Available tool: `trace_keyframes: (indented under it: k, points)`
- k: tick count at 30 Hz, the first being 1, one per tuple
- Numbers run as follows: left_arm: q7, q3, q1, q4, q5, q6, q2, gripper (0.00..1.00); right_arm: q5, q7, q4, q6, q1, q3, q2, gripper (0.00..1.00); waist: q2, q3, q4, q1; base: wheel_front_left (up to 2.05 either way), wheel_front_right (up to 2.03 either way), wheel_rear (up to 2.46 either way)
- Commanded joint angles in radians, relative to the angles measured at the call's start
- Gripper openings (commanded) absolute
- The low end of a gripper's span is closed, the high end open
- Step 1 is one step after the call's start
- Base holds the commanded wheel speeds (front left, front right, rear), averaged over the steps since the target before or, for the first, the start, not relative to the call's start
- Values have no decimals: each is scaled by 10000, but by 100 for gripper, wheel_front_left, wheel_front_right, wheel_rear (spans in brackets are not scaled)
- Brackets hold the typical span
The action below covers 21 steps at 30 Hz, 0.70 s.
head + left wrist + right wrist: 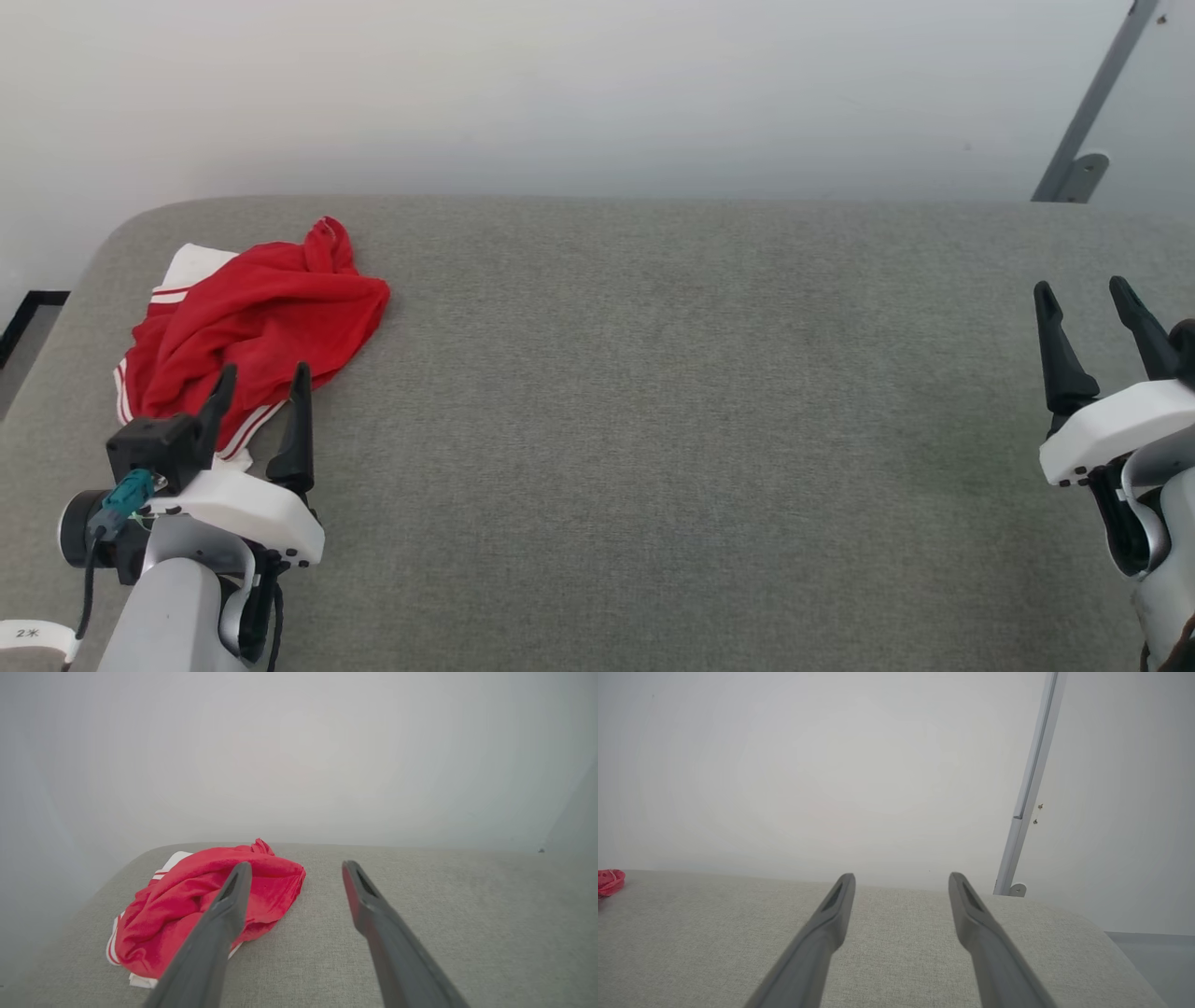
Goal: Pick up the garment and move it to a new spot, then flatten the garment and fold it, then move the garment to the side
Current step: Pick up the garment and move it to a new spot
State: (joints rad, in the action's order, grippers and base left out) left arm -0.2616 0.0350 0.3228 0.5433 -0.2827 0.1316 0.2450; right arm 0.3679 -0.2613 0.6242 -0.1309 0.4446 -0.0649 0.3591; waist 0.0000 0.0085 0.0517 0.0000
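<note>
Your left pincer (264, 369) stands wide open, its two dark fingers spread well apart with nothing gripped between them. From the head camera its tips lie over the near edge of the shirt (261, 317). In the left wrist camera the left finger (219, 924) crosses in front of the red cloth, while the right finger has bare grey fabric beyond it. Neither tip touches the cloth. Your right pincer (1079, 283) is just as wide open and holds nothing. It hangs at the far right over the padded grey surface (653, 420), well apart from the shirt. The shirt lies crumpled in a loose heap at the far left corner of that surface, near the rounded edge. It is mostly red, with a white sleeve and red-and-white striped trim showing at its far-left and near sides. Count one shirt, two pincers with two fingers each, and one slanted grey metal post (1092, 93) against the pale wall behind the right end.
</note>
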Motion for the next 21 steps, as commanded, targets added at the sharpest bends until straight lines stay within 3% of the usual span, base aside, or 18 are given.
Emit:
trace_keyframes:
  k: [1,9,21]
  points:
    - [-48,51,89,19,-64,-21,-4,100,14,-48,0,3,-29,15,-5,100,0,-15,64,0,0,0,0]
    - [-45,-100,130,55,-307,-22,-55,100,47,-48,-44,3,-257,-96,-25,100,0,-89,545,0,0,0,0]
    - [-35,-658,-237,-40,263,-35,-411,100,80,-48,-100,3,-365,-492,-266,100,0,-206,2298,0,0,0,0]
